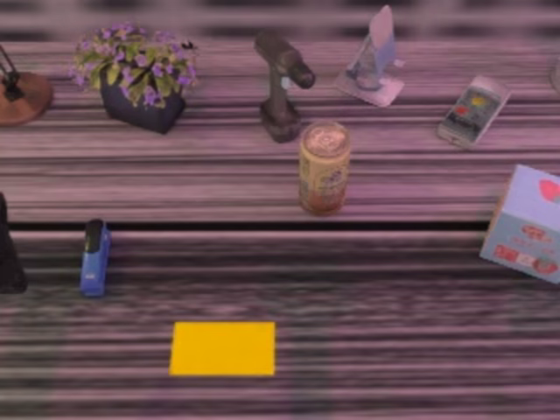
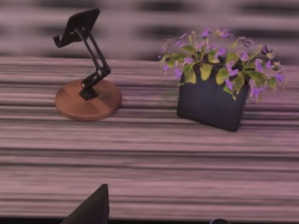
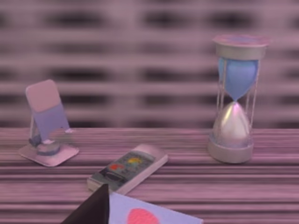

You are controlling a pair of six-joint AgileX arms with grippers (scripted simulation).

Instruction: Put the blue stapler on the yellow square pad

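Note:
The blue stapler (image 1: 94, 258) lies flat at the table's left, its black end pointing to the back. The yellow square pad (image 1: 223, 348) lies flat near the front edge, to the right of the stapler and nearer the front, with nothing on it. My left gripper (image 1: 9, 254) is a dark shape at the left edge, just left of the stapler and apart from it. In the left wrist view only one dark finger (image 2: 93, 210) shows, well off to one side, over bare table. My right gripper (image 3: 149, 219) is out of the top view; one finger (image 3: 93, 210) shows above the pale-blue carton.
A drink can (image 1: 324, 168) stands mid-table. Along the back are a wooden-based stand (image 1: 17, 87), a flower pot (image 1: 140, 83), a dark drill (image 1: 282, 83), a phone stand (image 1: 374, 61) and a remote (image 1: 472, 109). A pale-blue carton (image 1: 525, 223) sits at the right edge, an hourglass (image 3: 233, 98) behind it.

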